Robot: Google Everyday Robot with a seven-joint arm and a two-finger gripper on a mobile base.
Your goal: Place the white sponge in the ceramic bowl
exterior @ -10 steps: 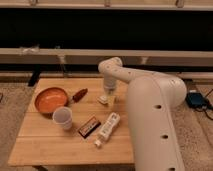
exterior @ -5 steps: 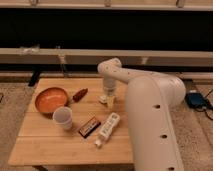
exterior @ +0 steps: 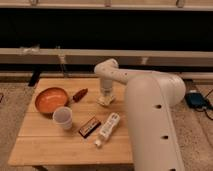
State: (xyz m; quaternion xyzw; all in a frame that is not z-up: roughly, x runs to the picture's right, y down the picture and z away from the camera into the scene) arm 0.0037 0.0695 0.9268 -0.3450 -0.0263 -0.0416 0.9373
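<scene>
Starting nearest, with the bulky white arm [exterior: 150,125] filling the right foreground beside the wooden tabletop [exterior: 45,147]. Moving back to a white bottle [exterior: 108,127] lying on its side, narrow end toward the near edge, just beside a dark flat bar [exterior: 89,126]. Passing a small white cup [exterior: 63,118] standing upright left of the bar, near the ceramic bowl [exterior: 50,100], orange-red inside, at the left of the tabletop. Noting a reddish-brown oblong [exterior: 80,94] just right of the bowl. Reaching the gripper [exterior: 106,97], pointed straight down over the middle of the tabletop, well apart from the bowl. Finding the white sponge [exterior: 106,102] directly beneath the jaws, at the wood's surface, outside the bowl; cannot tell whether clenched on it or released. Ending at the far right with a blue object [exterior: 196,99] on the floor, against a dark wall beyond.
</scene>
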